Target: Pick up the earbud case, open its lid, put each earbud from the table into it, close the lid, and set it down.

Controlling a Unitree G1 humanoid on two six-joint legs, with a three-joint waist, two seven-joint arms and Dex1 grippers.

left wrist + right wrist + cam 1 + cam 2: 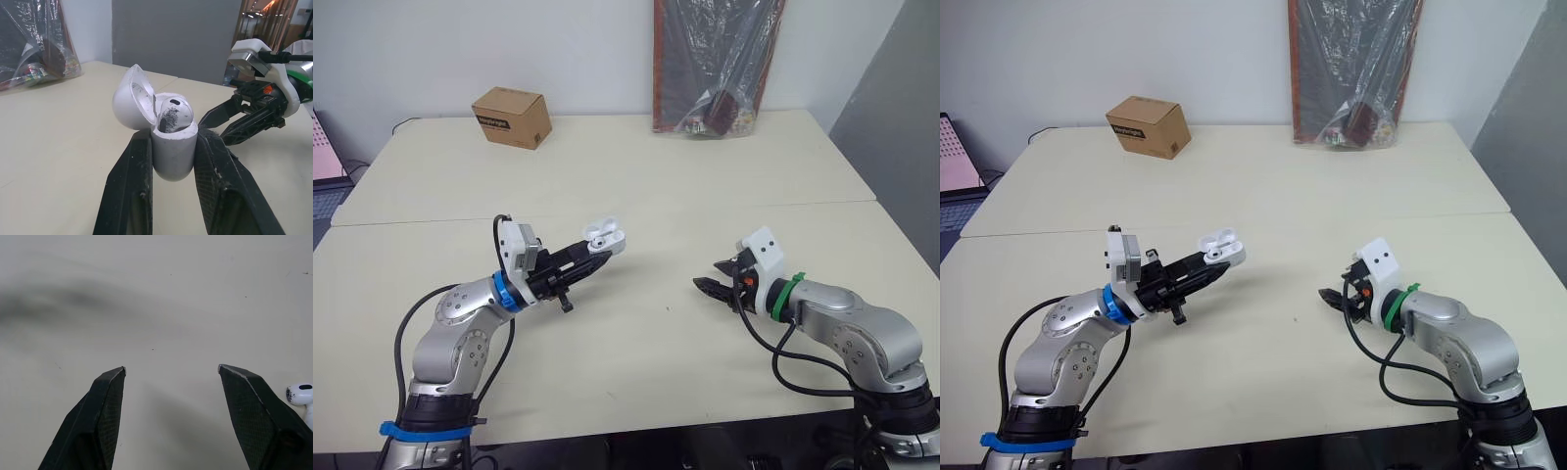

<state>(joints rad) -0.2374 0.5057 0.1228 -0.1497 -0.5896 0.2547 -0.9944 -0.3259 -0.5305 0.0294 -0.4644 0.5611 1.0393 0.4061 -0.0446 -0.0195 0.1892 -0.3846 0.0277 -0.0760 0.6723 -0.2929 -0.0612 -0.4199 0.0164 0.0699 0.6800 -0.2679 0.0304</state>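
1. The left hand [597, 255] was clamped on the earbud case [173, 154] above the desk [636, 343], lid [128, 100] open, an earbud [174, 113] inside.
2. The right hand [171, 369] was partly open and empty, with a second earbud [302, 394] on the desk beside it.

No wording can be read anywhere. The box [512, 117] at the far side of the surface [656, 333] has a dark strip label [493, 122] on its front face with pale print, too small to make out. The bag [717, 59] leaning on the wall holds packets with coloured printing, but no letters or numbers on them are legible
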